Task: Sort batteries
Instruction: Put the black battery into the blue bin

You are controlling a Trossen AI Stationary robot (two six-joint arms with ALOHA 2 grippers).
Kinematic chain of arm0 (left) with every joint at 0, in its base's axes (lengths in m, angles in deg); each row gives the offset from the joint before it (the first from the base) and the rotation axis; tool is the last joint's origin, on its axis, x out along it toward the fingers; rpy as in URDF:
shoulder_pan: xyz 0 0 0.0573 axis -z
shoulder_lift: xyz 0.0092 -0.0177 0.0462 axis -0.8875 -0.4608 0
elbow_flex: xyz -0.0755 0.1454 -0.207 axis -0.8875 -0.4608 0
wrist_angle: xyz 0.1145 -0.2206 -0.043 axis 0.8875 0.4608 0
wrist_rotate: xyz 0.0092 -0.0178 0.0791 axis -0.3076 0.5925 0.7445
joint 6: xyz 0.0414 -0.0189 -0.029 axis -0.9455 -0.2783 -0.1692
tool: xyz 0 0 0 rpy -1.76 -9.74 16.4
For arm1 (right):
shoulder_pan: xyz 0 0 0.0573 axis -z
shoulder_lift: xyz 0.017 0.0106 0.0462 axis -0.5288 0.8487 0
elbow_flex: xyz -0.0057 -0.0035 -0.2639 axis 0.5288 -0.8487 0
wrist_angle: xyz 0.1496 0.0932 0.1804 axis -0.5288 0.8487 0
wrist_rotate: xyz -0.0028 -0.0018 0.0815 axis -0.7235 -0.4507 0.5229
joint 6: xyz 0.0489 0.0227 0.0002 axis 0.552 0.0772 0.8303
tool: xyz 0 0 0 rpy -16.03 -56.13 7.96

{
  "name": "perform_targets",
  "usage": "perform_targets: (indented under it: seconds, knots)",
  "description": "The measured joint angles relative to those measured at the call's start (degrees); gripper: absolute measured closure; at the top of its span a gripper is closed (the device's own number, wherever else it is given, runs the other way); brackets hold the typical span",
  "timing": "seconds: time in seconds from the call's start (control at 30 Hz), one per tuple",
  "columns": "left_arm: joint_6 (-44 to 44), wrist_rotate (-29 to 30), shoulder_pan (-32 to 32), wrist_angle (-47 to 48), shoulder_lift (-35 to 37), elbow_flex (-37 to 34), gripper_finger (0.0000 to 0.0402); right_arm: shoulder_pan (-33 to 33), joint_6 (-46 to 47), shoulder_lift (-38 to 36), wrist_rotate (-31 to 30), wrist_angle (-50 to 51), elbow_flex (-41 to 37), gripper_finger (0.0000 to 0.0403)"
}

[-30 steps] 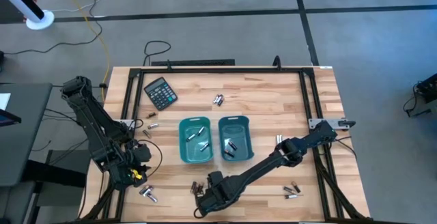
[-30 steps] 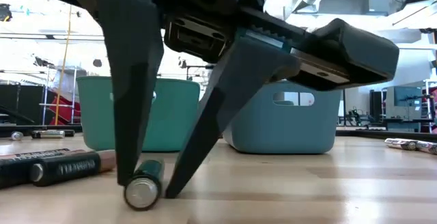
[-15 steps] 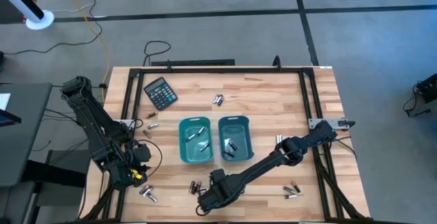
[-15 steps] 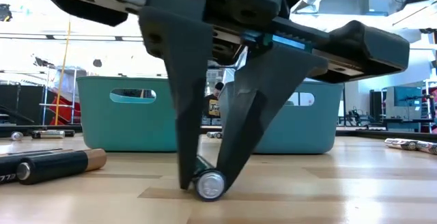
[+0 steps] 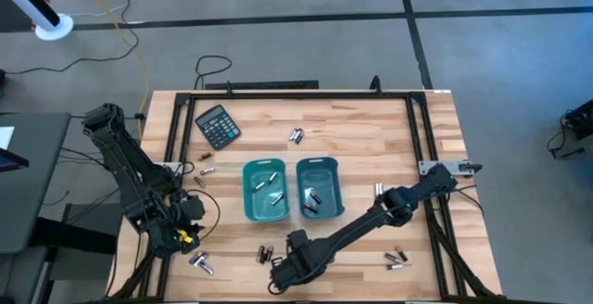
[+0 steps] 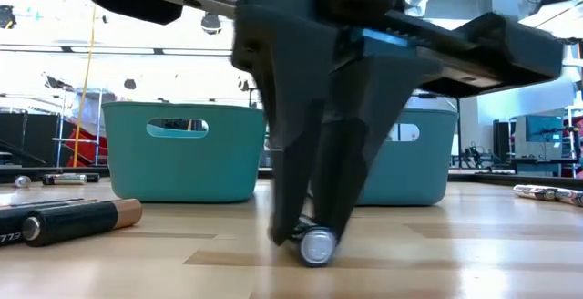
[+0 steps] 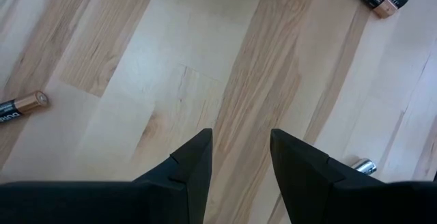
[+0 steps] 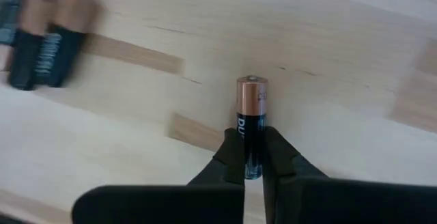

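High view, from left to right: the left gripper (image 5: 176,234) waits over the table's front-left corner, its fingers (image 7: 194,162) standing partly apart with nothing between them. Three batteries (image 5: 201,263) lie just in front of it. A black calculator (image 5: 218,125) sits toward the back left, its key markings too small to read. Two teal bins (image 5: 264,191) stand side by side at mid-table, each holding a few cells, and a pair of batteries (image 5: 296,135) lies behind them.

At the front edge, the right gripper (image 5: 278,272) is closed on a battery (image 8: 250,125) lying on the wood. That cell is dark with a copper end; its white lettering is cut off by the fingers and cannot be read. The low view shows its silvery end cap (image 6: 317,244) facing the camera. Beside it lie three dark, copper-ended cells (image 8: 44,43), blurred, with lettering I cannot make out. More batteries (image 5: 396,259) rest at the front right.
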State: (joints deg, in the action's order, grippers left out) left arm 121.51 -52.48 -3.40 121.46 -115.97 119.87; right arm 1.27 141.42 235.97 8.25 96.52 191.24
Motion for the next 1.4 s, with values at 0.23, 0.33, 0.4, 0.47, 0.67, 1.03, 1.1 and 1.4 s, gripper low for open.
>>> perform_targets:
  seconds: [0.23,0.33,0.4,0.47,0.67,1.03,1.1,1.4]
  knots:
    - [-0.02,0.0,0.0,0.0,0.0,0.0,0.026,-3.11,6.49,-4.54,-1.91,11.03,0.07,0.0386]
    - [-0.03,0.02,0.0,0.02,0.0,0.0,0.026,-4.31,7.89,-7.15,-2.45,16.63,0.18,0.0386]
    - [-0.04,0.02,0.0,0.02,0.0,0.0,0.026,-4.71,8.05,-8.7,-2.44,19.6,0.14,0.0386]
    - [-0.02,0.04,0.0,0.02,0.0,0.0,0.026,-5.03,7.13,-10.97,-3.19,20.55,-0.1,0.0386]
    - [2.77,1.36,-1.73,0.0,0.0,0.0,0.026,-3.56,-0.43,-18.11,-13.94,20.2,-0.99,0.0386]
    - [4.31,1.88,-9.91,-3.41,0.0,0.01,0.026,9.78,-36.19,-24.43,-20.51,20.11,-0.95,0.0386]
    - [4.5,1.88,-11.2,-4.09,0.0,0.02,0.026,12.21,-42.39,-24.42,-19.47,19.92,-2.09,0.0386]
    - [5.59,2.07,-14.31,-6.73,0.0,0.02,0.026,18.59,-55.96,-30.71,-11.0,6.6,-27.82,0.0387]
